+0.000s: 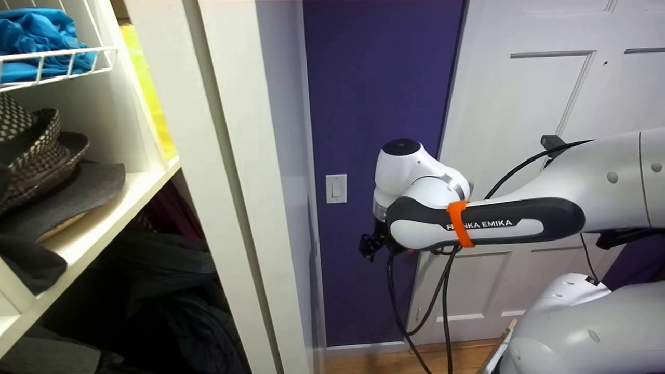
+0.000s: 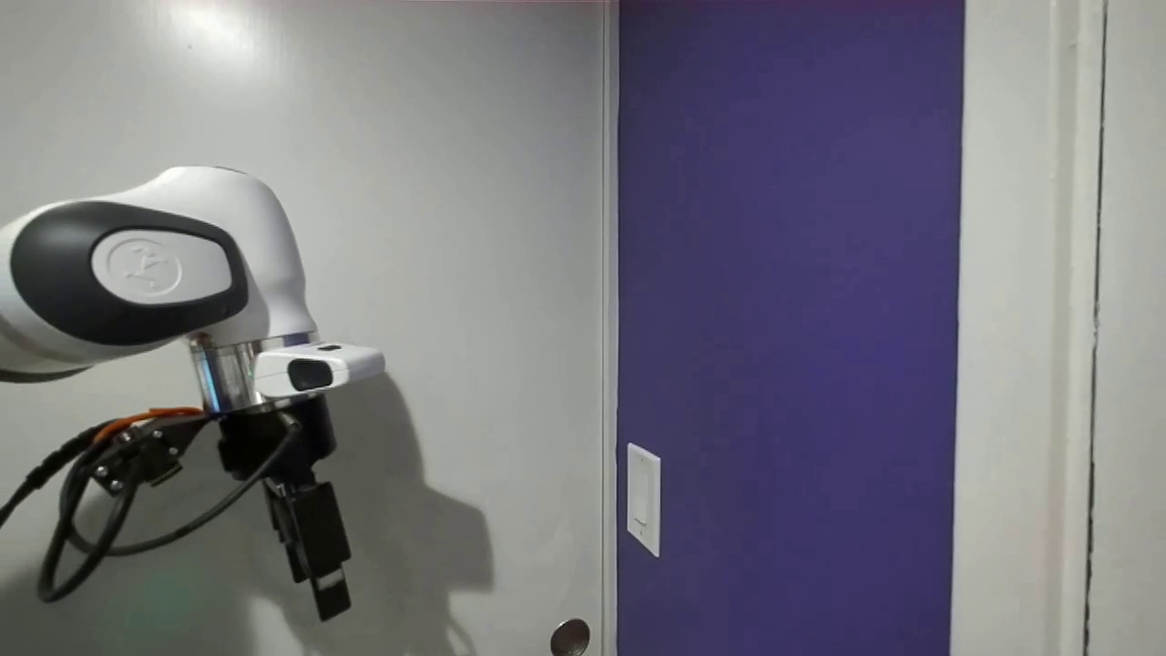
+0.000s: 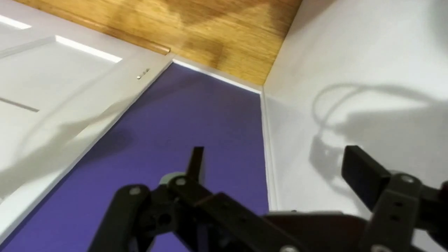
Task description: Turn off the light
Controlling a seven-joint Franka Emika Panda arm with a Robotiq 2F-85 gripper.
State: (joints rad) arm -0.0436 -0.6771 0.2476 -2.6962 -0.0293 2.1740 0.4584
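Observation:
The light's switch is a small white rectangular plate with a rocker, set on the purple wall. It shows in both exterior views, as the switch plate point(image 1: 336, 188) and the switch plate point(image 2: 643, 499). No lamp is in view. My gripper point(image 1: 371, 246) is black and hangs below the white wrist, apart from the plate, lower and to its right in that view. It also shows in an exterior view point(image 2: 319, 565), left of the plate and pointing down. In the wrist view the gripper point(image 3: 274, 161) has its fingers wide apart with nothing between them. The switch plate is out of view there.
The purple wall point(image 1: 384, 78) lies between a white panelled door point(image 1: 540, 119) and a white side panel point(image 1: 291, 208). A round metal pull point(image 2: 570, 637) sits below the plate's height. Cables point(image 1: 441, 296) hang under the wrist. Shelves with hats point(image 1: 47, 156) stand at the side.

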